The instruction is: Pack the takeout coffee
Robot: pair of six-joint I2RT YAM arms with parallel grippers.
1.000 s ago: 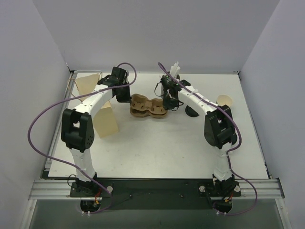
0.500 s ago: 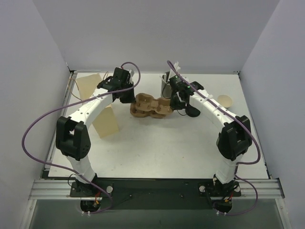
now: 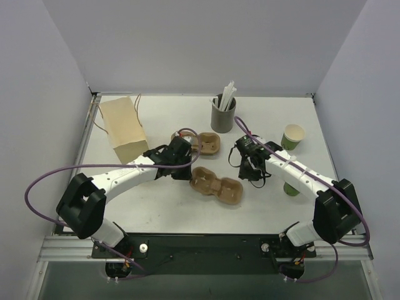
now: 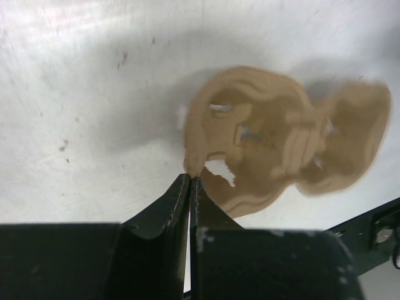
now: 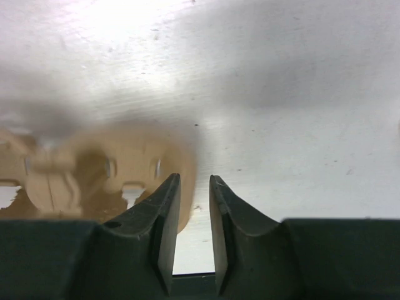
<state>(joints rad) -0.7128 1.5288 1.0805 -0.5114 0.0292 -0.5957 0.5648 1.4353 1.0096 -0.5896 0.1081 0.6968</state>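
Jaws pressed together on left arm [image 3: 119, 173]; narrowly parted on right arm [image 3: 295, 174].

2 cup carriers [image 3: 216, 187], 1 paper bag [image 3: 123, 129], 1 grey cup [image 3: 222, 119] w/ straws [image 3: 227, 94]. 1 green cup [image 3: 292, 136] in full view. 2nd green thing [image 3: 290, 188] half hidden, can't tell what.

Top external camera: mounted high behind the arm bases, facing down and forward, taking in the whole table [image 3: 156, 206] from far off. Left wrist camera: close above the table, looking down past the left gripper [image 4: 189, 180] at the blurred cup carrier [image 4: 281, 144]. Right wrist camera: equally close, looking down past the right gripper [image 5: 194, 180], the carrier's end at lower left. All three views share that carrier
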